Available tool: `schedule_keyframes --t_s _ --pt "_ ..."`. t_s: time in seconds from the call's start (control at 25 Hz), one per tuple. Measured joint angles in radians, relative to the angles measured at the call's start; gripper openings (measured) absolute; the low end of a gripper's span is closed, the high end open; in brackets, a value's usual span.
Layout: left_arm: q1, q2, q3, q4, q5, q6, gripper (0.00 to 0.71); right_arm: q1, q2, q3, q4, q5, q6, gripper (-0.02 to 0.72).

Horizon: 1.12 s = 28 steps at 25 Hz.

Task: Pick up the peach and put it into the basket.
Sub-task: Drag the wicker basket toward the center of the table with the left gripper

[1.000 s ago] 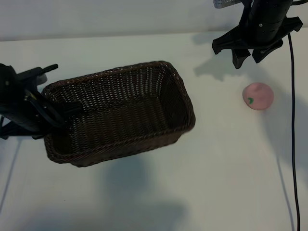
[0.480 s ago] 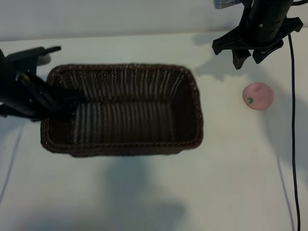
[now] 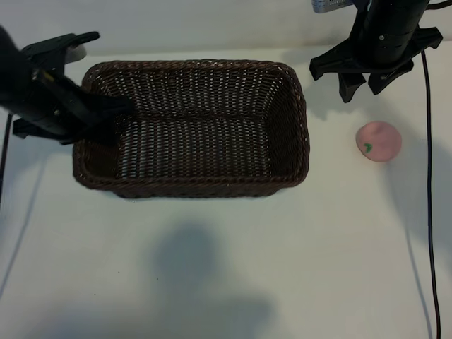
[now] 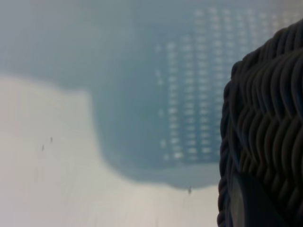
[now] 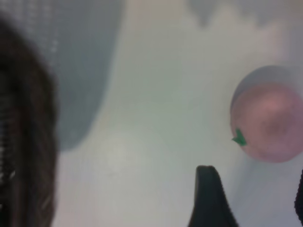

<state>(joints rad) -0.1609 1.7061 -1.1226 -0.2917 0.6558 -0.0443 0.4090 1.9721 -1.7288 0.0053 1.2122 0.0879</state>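
the table (image 3: 233,282) is a plain white matte sheet. held in the air above it, toward the far edge and left of centre, is the basket (image 3: 192,126), a deep rectangular tub of dark brown wicker with rounded corners and sloping walls; the weave is ribbed and stiff, with light showing through its gaps. my left gripper (image 3: 99,116) is clamped on the rim of its short left wall, one finger inside and one outside, jaws pinched to little more than the wicker's thickness. i judge the basket light but awkward, so the rim is the right hold.

my right gripper (image 3: 367,79) hangs near the far right corner with its jaws spread wide and nothing between them, just short of the peach (image 3: 378,140). the peach lies alone on the table near the right edge, well clear of the basket. it is a small pale pink ball, smooth, with a tiny green leaf mark. i expect it to be light and apt to roll, perhaps a bit slick, so i would close across its widest middle from straight above.
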Motion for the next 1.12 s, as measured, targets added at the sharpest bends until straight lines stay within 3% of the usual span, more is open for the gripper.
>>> schedule_keyframes --t_s 0.16,0.52,1.0,1.12 --pt "-0.003 0.089 -0.066 -0.058 0.002 0.044 0.097 0.000 0.000 0.000 0.000 0.000 0.000 0.438" --pt "-0.070 0.229 -0.100 -0.125 -0.050 0.085 0.097 0.000 0.000 0.000 0.002 -0.012 0.000 0.438" --pt "-0.070 0.259 -0.100 -0.125 -0.118 0.075 0.098 0.000 0.000 0.000 0.003 -0.014 0.000 0.438" --pt "-0.070 0.259 -0.100 -0.131 -0.118 0.072 0.149 0.000 0.000 0.000 0.003 -0.014 0.000 0.438"
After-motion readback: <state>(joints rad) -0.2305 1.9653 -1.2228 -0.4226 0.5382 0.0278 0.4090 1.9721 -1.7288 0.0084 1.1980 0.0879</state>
